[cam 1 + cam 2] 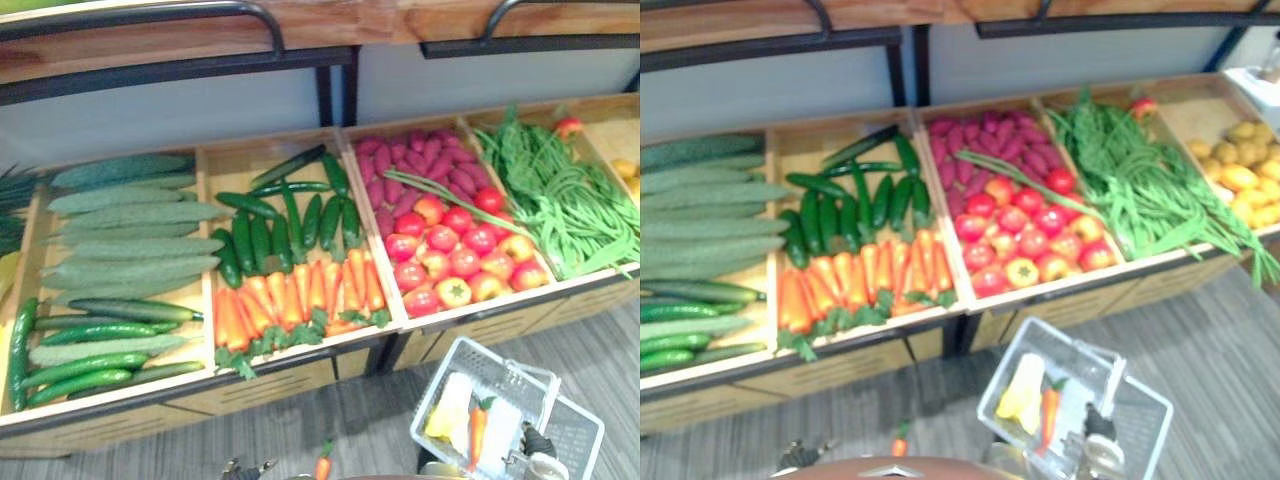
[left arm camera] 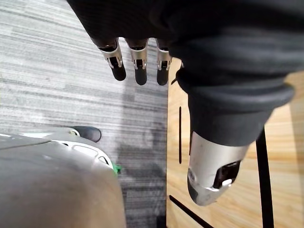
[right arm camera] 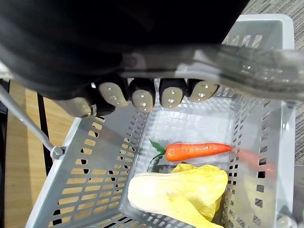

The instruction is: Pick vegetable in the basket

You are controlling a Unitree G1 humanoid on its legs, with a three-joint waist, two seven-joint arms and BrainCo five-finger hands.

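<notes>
My right hand (image 3: 142, 95) had its fingers curled round the handle (image 3: 247, 66) of the grey plastic basket (image 3: 85, 175), which hung in front of the display stand (image 1: 130, 425), near its right end. Inside lay a carrot (image 3: 199, 151) touching a pale yellow cabbage (image 3: 180, 190).

My left hand (image 2: 138, 57) hung over the floor beside the stand's wooden front, fingers straight and apart, holding nothing.

The stand's carrots (image 1: 300, 295) were packed along the front edge of the second compartment from the left, with cucumbers (image 1: 290, 220) behind them. A loose carrot (image 1: 323, 465) showed low down before the stand, on my own base as far as I could tell.

I judged a carrot light, stiff and smooth, so likely to slip at its thin tip. I would grip it across the thick middle, clear of the leafy top, and lift it straight up so its neighbours stay put.
</notes>
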